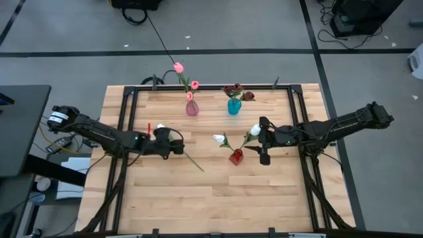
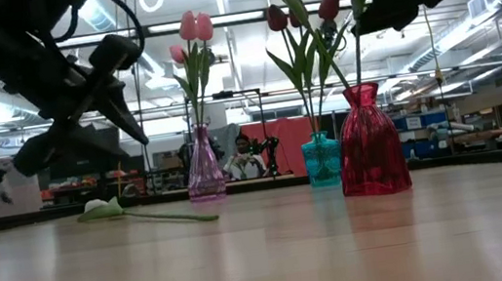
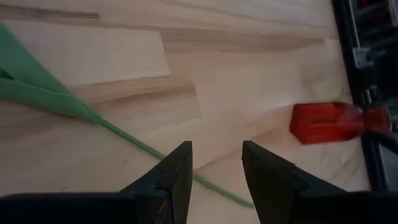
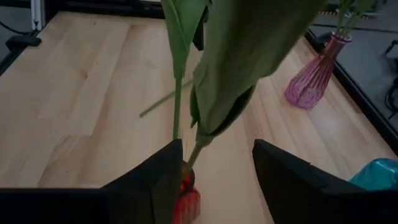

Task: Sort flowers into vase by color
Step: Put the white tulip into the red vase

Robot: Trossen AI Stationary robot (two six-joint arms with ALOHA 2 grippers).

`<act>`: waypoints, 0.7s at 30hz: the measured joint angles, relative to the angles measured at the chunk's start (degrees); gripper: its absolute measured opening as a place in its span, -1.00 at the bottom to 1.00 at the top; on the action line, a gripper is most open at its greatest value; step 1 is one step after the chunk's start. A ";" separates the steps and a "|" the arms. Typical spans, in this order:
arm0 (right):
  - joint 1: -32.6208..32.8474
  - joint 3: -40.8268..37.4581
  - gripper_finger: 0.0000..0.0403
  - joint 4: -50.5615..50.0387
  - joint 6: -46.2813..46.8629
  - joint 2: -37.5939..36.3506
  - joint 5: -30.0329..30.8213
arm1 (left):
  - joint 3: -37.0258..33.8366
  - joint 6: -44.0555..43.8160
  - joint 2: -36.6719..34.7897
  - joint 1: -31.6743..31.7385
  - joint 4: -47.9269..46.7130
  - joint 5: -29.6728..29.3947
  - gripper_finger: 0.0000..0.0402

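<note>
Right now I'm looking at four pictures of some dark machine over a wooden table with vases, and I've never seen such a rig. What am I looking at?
Two robot arms work at a wooden table. One picture looks straight down, one looks level across the tabletop, and two come from cameras on the wrists. Three vases stand there: a pink vase with pink tulips, a teal vase with dark red ones, and a red vase with white ones. One more flower lies flat on the wood. The left gripper hangs open over its stem, holding nothing. The right gripper, open, is beside the white tulips.

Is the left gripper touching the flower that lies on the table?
Apart. In the left wrist view the open left gripper hovers above the flower's stem; bare wood shows between its fingers and the stem runs beneath them.
</note>
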 joint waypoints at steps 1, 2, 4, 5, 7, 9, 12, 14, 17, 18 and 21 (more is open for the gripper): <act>0.00 0.00 0.03 -0.28 0.17 -0.02 0.02 | 0.00 -0.83 0.14 0.41 -0.04 0.33 -0.27; 0.00 0.00 0.03 -0.64 0.25 -0.04 -0.02 | 0.00 -1.56 0.44 0.80 0.05 0.84 -0.27; 0.00 0.00 0.03 -1.86 0.65 -0.04 -0.13 | 0.00 -2.76 0.68 1.45 -0.11 2.55 -0.27; 0.00 0.00 0.02 -2.47 1.00 -0.04 -0.16 | 0.00 -2.83 0.95 1.58 0.10 3.32 -0.27; 0.00 0.00 0.02 -3.36 1.37 -0.04 -0.16 | 0.04 -3.31 1.66 1.56 0.30 4.78 -0.27; 0.00 0.00 0.02 -4.47 1.66 -0.29 -0.25 | 0.02 -4.81 2.04 1.18 -0.44 6.92 -0.27; -0.02 0.00 0.02 -6.42 2.54 -0.94 -0.35 | 0.06 -6.12 2.74 0.97 -0.68 10.00 -0.27; -0.02 0.00 0.02 -8.12 3.59 -1.42 -0.37 | 0.04 -7.07 3.33 0.97 -0.59 10.60 -0.27; -0.02 0.00 0.02 -10.20 4.93 -1.93 -0.40 | 0.04 -8.90 3.76 1.03 -1.79 10.81 -0.27; -0.02 0.00 0.02 -11.02 5.12 -2.07 -0.54 | 0.04 -9.80 4.15 1.10 -1.40 10.88 -0.27; -0.02 0.00 0.02 -12.24 4.98 -2.21 -0.59 | 0.02 -12.72 4.61 1.14 -2.21 11.29 -0.27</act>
